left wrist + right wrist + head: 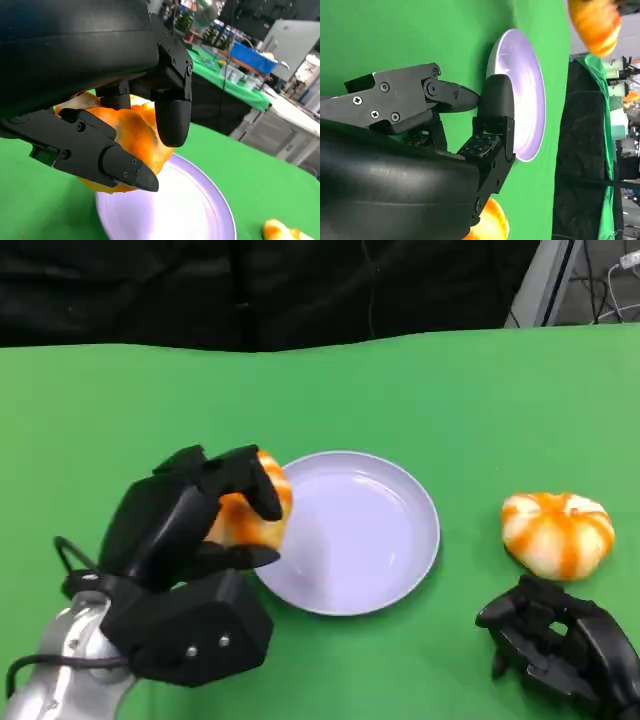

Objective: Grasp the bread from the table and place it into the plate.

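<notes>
One bread (250, 512) is gripped by the left hand (195, 525) fingers (172, 117) at the plate (385, 570) rim, unreleased, while the right hand (560, 640), curled and empty, is rested beside the second bread (557, 532).

We are viewing a table (120, 400) covered in plain green cloth, its far edge meeting a black backdrop. Lying directly on it near the centre, we are seeing a round, shallow, pale lilac plate (400, 570), sitting flat on the cloth. To the plate's right, and apart from it, a second bread roll (557, 532), orange with white stripes, is resting on the cloth. In the left wrist view the same plate (220, 215) is appearing on the green surface, with a piece of that roll (280, 231) showing at the picture's edge.
</notes>
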